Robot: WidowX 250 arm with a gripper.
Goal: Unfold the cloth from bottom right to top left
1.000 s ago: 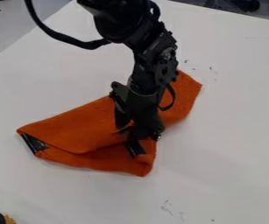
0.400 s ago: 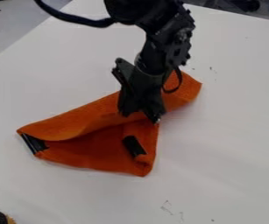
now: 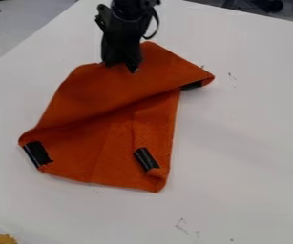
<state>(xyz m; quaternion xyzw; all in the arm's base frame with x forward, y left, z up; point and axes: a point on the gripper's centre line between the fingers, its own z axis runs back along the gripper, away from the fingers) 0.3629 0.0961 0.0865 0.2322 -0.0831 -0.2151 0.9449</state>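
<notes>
Tbl (image 3: 250, 143) | cloth (image 3: 123, 90): 1 blk patch (image 3: 192, 86) part-hid | pincer (image 3: 121, 66) hides edge bit

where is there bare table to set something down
Bare table runs right of the orange cloth, with more to its upper left and below it. It's crowded at the cloth's upper edge, where the gripper is, and the view's bottom-left corner holds a yellow item.

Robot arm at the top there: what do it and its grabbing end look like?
The arm is black, with knobbly, bolted-looking parts. A thin black cable loops out at its side. The gripper is black too, chunky and angular, narrowing downward. No markings can be made out.
</notes>
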